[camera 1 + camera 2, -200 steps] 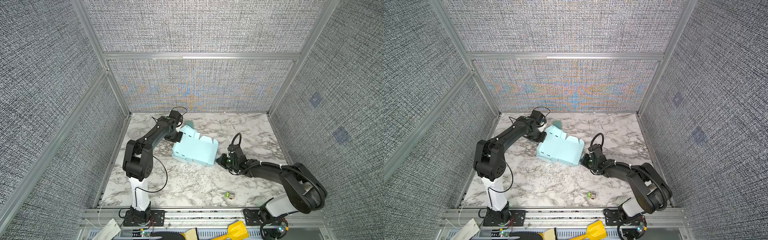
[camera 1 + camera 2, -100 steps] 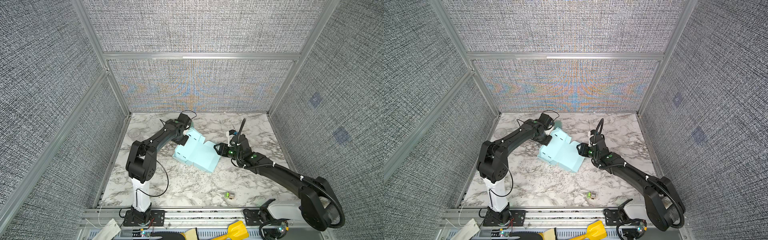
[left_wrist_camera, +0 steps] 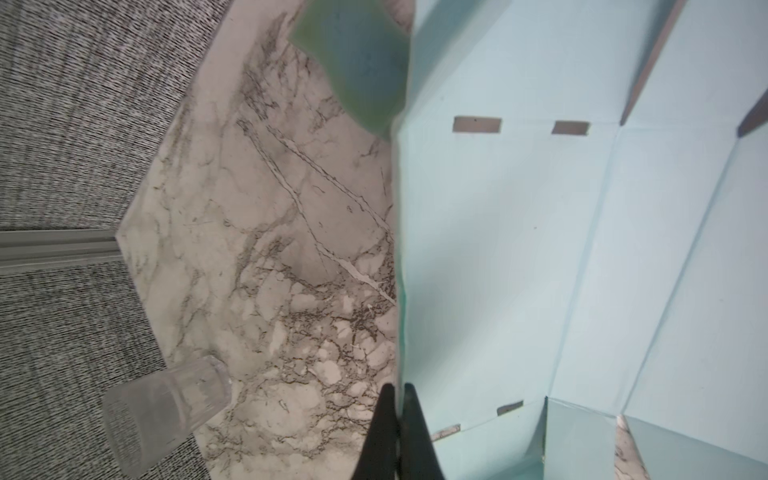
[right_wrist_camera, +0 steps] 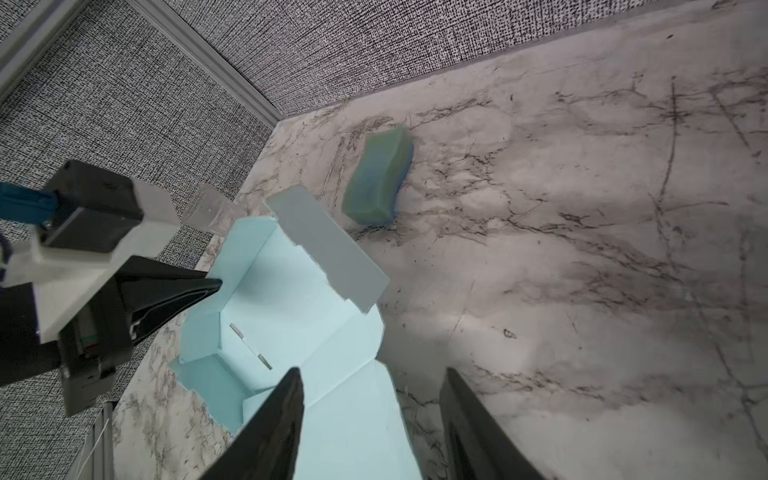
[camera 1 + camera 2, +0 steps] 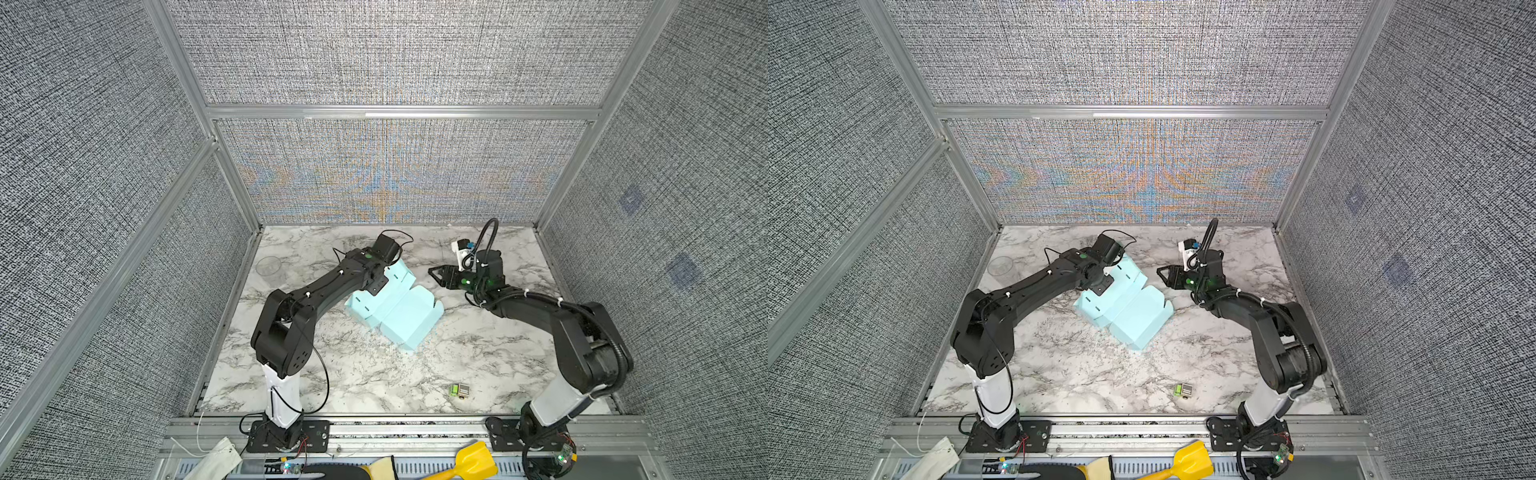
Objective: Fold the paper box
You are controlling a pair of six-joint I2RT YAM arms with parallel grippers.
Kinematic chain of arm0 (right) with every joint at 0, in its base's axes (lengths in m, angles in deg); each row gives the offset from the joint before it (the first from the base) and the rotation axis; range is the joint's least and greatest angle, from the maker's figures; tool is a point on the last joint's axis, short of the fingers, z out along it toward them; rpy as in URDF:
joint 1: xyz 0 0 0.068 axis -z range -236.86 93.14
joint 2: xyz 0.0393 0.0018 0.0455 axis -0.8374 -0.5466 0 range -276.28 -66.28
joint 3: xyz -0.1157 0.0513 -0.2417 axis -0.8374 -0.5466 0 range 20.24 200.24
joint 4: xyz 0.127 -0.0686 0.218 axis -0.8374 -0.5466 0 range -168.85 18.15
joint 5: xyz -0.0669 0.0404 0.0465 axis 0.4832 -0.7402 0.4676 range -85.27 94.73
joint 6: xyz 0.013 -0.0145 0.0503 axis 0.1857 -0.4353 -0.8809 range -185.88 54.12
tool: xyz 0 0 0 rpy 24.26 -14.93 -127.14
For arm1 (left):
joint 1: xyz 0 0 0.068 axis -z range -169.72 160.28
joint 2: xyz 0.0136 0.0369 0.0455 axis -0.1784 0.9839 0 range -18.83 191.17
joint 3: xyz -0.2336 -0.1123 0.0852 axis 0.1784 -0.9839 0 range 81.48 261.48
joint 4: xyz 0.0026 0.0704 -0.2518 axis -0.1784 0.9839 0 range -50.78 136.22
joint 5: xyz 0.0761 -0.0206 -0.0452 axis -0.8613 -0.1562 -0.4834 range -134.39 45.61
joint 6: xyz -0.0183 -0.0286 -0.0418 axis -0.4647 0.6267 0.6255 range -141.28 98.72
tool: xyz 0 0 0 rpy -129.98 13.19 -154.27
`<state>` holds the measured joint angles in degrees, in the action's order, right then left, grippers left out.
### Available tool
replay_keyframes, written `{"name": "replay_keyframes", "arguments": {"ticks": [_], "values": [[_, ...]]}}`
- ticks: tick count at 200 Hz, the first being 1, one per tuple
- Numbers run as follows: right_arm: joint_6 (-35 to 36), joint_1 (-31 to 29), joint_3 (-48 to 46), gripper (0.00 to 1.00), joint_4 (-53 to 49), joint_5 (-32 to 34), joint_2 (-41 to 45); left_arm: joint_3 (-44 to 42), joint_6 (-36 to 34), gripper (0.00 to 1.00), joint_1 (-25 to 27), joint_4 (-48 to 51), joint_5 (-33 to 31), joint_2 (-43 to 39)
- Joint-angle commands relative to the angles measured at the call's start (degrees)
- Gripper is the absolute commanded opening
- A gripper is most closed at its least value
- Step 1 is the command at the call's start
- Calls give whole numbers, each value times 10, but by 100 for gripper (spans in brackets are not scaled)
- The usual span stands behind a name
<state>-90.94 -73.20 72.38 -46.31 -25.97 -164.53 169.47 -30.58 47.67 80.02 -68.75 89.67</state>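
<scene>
Since one second ago the right hand (image 5: 433, 272) has left the near right corner of the paper box (image 5: 399, 311), where it was low on the desk (image 5: 374, 374), and has gone up and toward the back wall; the left hand (image 3: 397, 394) has come further over the sheet; the box itself has turned, so that one corner now points to the front rail.

At this moment, in both top views, the pale blue box lies about in the middle of the marble desk, between the two arms, and it is half formed; some panels stand up at their creases and the rest lies flat. The left hand is at the far left edge of the box; its wrist view shows the two black fingertips pressed together on the thin edge of one blue panel, so it pinches the box there; small slots are cut in that panel. The right hand hangs beside the far right end of the box, near it but not touching it; its fingers (image 4: 286, 399) are spread with nothing between them; its wrist view looks past them onto the open inside of the box and onto one raised flap that shows a grey back.

A teal-green block (image 4: 378, 183) lies on the desk behind the box, apart from it; a clear plastic cup (image 5: 268, 266) is near the left wall; a small green and silver object (image 5: 459, 390) lies near the front edge, well apart from the box.
</scene>
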Motion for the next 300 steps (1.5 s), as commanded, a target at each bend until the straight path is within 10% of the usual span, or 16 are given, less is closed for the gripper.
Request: {"name": "replay_keyframes", "arguments": {"ticks": [1,149,300], "values": [[23,2,27,55,44,-56,-26,0,-20,0,10,-37,-67,-3],[-3,18,79,54,130,-120,-163,-75,-69,0,72,-138,-185,-27],[-136,-9,13,31,284,-113,-182,-62,-32,0,113,-120,-189,-4]]}}
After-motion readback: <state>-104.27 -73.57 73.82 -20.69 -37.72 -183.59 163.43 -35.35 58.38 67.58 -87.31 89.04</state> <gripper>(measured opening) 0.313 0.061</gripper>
